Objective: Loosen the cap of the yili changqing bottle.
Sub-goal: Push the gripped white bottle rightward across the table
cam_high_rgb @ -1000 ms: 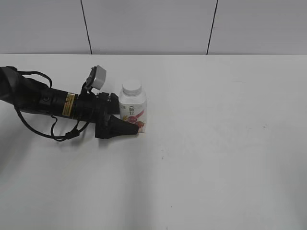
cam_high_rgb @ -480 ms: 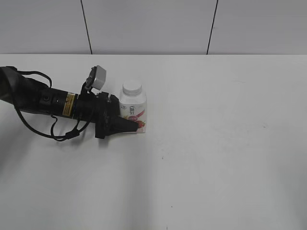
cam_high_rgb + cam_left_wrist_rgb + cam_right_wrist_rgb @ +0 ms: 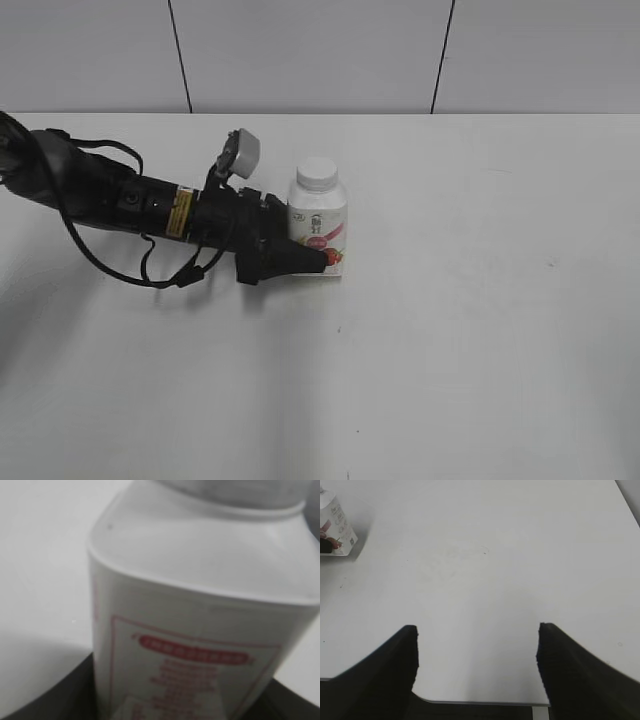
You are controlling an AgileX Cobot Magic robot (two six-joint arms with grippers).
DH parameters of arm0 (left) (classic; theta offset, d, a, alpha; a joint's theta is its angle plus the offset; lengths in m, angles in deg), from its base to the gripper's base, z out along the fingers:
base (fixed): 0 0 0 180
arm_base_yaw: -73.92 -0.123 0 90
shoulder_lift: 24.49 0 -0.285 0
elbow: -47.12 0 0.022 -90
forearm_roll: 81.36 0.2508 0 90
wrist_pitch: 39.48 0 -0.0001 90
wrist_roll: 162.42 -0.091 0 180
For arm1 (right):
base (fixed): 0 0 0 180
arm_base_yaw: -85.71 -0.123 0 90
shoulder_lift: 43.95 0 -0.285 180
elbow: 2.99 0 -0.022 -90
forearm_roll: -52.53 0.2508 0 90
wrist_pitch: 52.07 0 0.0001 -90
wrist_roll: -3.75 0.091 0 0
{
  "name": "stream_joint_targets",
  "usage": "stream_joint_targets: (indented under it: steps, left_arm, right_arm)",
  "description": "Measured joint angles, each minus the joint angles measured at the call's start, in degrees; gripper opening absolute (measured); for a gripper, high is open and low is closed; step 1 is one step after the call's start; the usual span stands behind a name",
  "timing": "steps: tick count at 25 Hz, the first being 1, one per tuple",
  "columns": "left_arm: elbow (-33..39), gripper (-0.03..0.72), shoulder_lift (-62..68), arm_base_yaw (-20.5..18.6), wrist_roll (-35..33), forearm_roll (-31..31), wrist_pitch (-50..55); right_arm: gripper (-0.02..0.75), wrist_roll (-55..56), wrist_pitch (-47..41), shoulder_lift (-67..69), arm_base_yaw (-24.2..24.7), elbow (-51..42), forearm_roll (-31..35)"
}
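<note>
The yili changqing bottle is held upright just above the white table, white with a pink-red strawberry label. Its white cap is on top. My left gripper reaches in from the left, lying low, and is shut on the bottle's lower body; the far finger is hidden behind the bottle. In the left wrist view the bottle fills the frame, blurred, with the cap at the top edge and dark fingers at the bottom corners. My right gripper is open and empty, far from the bottle.
The white table stretches right of and in front of the bottle. A grey panelled wall stands behind it. The right wrist view shows the table's near edge just below the right fingers. The left arm's cables hang in loops above the table.
My left gripper has moved to the right with the bottle in it, by about a bottle's width. The bottle has stayed upright.
</note>
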Motion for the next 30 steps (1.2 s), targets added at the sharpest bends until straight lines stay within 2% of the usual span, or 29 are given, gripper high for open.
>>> stream_joint_targets:
  steps: [3, 10, 20, 30]
  left_arm:
    - [-0.19, 0.422, -0.54, 2.24, -0.31, -0.63, 1.55]
    - [-0.32, 0.421, -0.08, 6.29, -6.30, -4.93, 3.93]
    - [-0.37, 0.419, 3.33, 6.34, -9.11, -9.88, 5.11]
    - [-0.37, 0.419, 3.38, 6.34, -9.28, -9.81, 5.06]
  right_arm:
    - [0.581, 0.00, 0.00, 0.00, 0.00, 0.00, 0.00]
    - [0.581, 0.00, 0.00, 0.00, 0.00, 0.00, 0.00]
    - [0.581, 0.00, 0.00, 0.00, 0.00, 0.00, 0.00]
    - [0.581, 0.00, 0.00, 0.00, 0.00, 0.00, 0.00]
